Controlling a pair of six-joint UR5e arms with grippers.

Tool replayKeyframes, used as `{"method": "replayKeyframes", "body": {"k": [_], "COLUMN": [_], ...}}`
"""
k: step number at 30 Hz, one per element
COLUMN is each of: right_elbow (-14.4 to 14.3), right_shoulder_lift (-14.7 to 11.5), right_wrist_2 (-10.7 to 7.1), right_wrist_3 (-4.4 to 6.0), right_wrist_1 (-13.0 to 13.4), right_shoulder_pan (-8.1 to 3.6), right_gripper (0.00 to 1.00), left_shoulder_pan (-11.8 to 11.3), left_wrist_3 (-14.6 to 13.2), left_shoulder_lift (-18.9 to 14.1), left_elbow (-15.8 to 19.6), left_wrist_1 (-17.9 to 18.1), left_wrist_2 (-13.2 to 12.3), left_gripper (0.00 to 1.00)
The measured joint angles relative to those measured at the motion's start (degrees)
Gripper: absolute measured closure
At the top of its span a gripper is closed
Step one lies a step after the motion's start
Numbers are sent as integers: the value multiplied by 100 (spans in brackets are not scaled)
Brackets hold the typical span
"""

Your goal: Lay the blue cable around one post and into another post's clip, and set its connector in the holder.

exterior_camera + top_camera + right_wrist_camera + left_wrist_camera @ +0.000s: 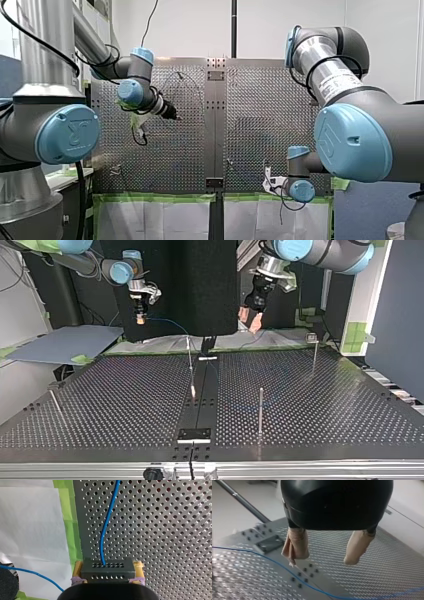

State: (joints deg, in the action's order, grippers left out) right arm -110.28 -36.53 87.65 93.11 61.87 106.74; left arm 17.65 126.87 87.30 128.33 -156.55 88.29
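Right tool [108, 567] pinches the connector [107, 573] of the blue cable [109, 520] by the counter [162, 530] edge; left tool [323, 558] hangs spread, empty; seemingly no post [260, 410] rounded yet; clipping and seating remain.

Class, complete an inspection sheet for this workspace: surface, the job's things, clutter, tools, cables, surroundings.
Surface: perforated table with a plain strip down its middle.
Job's things: blue cable runs out of the connector and across the table; posts stand upright, and the one at the top view's right carries what looks like a clip. Holder: cannot tell which fitting it is.
Clutter: nothing seen.
Tools: left tool open, beige pads, empty, above the table; right tool shut on the connector, yellow pads.
Cables: black leads hang at the arms' wrists.
Surroundings: green tape and white sheet at the table's edge; grey board at the top view's left.
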Motion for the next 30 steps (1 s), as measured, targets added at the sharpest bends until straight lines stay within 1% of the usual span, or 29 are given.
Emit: {"method": "replayKeyframes", "body": {"k": [4,6,10,13,14,16,17,19,22,23,25,29,30], "right_elbow": [0,0,-4,-33,-69,-149,-212,-321,-490,-543,-593,-633,-636], "right_shoulder_lift": [0,0,-7,-38,-69,-144,-207,-314,-483,-549,-647,-884,-939], "right_wrist_2": [-18,-72,-238,-394,-460,-529,-535,-493,-365,-316,-257,-210,-211], "right_wrist_3": [-80,-146,-319,-475,-542,-606,-605,-553,-420,-358,-265,-35,7], "right_wrist_1": [-23,-62,-216,-356,-384,-377,-348,-296,-217,-201,-213,-292,-302], "right_shoulder_pan": [40,83,190,258,280,306,317,327,326,324,323,308,305], "right_gripper": [100,100,100,100,100,100,100,100,100,100,100,100,100], "left_shoulder_pan": [215,320,514,681,737,864,920,1053,1241,1297,1433,1686,1757], "left_wrist_3": [-215,-321,-514,-681,-737,-865,-920,-1053,-1241,-1297,-1433,-1685,-1757], "left_shoulder_lift": [215,320,513,682,736,864,919,1053,1240,1297,1432,1686,1757], "left_elbow": [96,106,106,102,101,95,90,83,78,78,77,44,16], "left_wrist_1": [218,320,513,680,738,864,921,1052,1240,1299,1432,1653,1677], "left_wrist_2": [216,320,513,681,736,864,919,1052,1240,1297,1431,1604,1649], "left_gripper": [0,0,0,0,0,0,0,0,0,0,0,0,0]}}
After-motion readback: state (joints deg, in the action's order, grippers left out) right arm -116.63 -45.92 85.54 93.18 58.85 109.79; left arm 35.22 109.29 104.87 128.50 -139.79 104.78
